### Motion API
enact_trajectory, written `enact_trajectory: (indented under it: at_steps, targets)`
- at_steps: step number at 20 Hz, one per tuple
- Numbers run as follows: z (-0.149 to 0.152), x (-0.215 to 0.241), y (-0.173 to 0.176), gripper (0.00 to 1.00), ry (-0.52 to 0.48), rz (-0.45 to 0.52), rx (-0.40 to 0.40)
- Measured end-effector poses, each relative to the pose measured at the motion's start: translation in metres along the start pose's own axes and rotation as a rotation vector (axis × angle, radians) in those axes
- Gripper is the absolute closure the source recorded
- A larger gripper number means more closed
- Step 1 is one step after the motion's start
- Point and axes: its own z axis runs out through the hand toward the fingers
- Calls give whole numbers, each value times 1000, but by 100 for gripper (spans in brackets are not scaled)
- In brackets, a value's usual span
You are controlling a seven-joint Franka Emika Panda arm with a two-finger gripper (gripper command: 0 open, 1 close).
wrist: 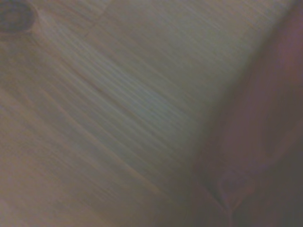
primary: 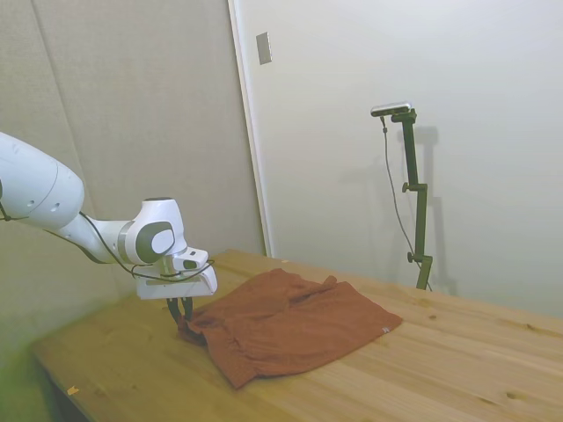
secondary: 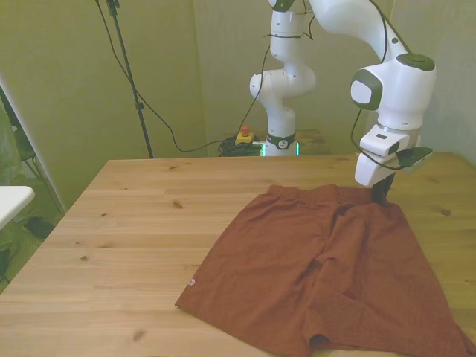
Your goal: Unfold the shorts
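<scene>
Pale walls and a light wooden table [secondary: 134, 223] frame the scene; the tabletop shows knots and long grain lines. One pair of rust-red shorts [secondary: 327, 275] lies spread nearly flat on the table, toward the front view's right, with the waistband at the far side and the two legs reaching toward the near edge. The cloth is soft and lightly creased, with a shallow fold running down the middle between the legs, and one small pale tag [secondary: 191, 282] sits at the hem corner on the front view's left. In the side view the same shorts [primary: 290, 325] appear as one rumpled sheet, bunched slightly at the end nearest the arm. One white arm carries one gripper [secondary: 381, 192], lowered to the waistband edge at the corner on the front view's right; its dark fingers reach down to the cloth there and pinch the fabric. The wrist view, out of focus, shows bare wood grain beside a reddish fold of cloth.
</scene>
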Motion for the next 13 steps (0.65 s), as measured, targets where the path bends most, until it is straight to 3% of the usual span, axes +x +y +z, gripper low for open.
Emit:
enact_trajectory:
  at_steps: [6,13]
  targets:
    - [-25,-6,1,0,31,1,12]
    - [-120,-32,17,0,79,37,53]
